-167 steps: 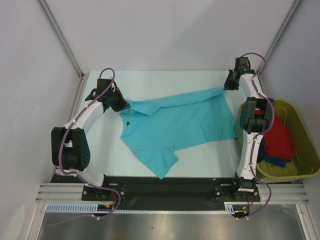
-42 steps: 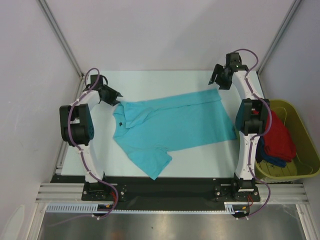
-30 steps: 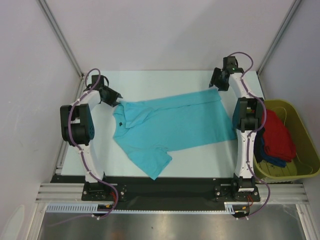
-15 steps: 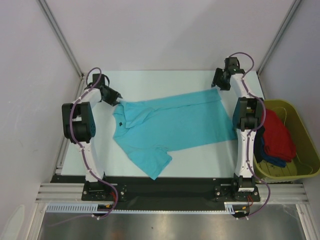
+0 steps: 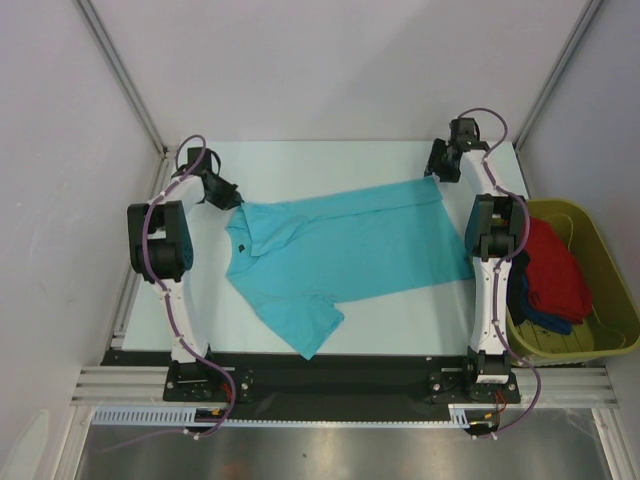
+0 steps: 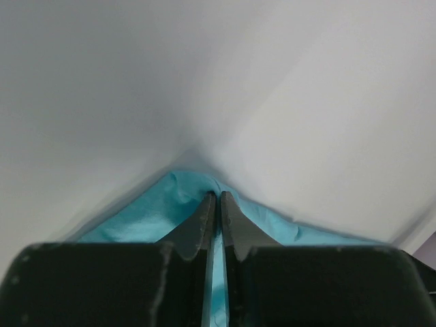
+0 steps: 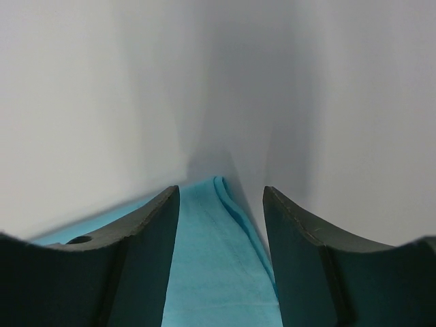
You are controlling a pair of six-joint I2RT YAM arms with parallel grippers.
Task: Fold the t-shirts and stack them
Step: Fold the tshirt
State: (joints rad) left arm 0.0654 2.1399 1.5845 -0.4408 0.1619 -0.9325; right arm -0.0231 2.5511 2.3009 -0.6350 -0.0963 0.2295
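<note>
The olive-green tub [image 5: 612,292] sits just off the worktop's [image 5: 330,160] right edge, beside my right arm. A red t-shirt [image 5: 556,275] lies heaped on top in it, and a dark blue t-shirt [image 5: 534,318] shows under its near side. Both are crumpled, not folded.

The turquoise t-shirt [image 5: 345,245] lies spread over the middle of the worktop. Its collar is towards the left edge and its hem towards the right edge, and one sleeve points at the near edge. Its small dark label [image 5: 241,245] sits near the collar.

My left claw [image 5: 230,198] is at the shirt's far-left corner, by the collar. In the wrist view its fingers [image 6: 204,218] are pressed together with turquoise cloth pinched between them. My right claw [image 5: 438,170] is at the shirt's far-right corner. Its fingers [image 7: 160,225] stand apart, one on each side of the hem's edge, and they do not grip it.

Some seconds ago the shirt was stretched between both claws with its far edge drawn taut. Now it lies flatter and a little further towards the left edge. Over the last second the shirt has not shifted, my left claw has stayed at the collar corner, and my right claw has moved in closer to the hem corner
</note>
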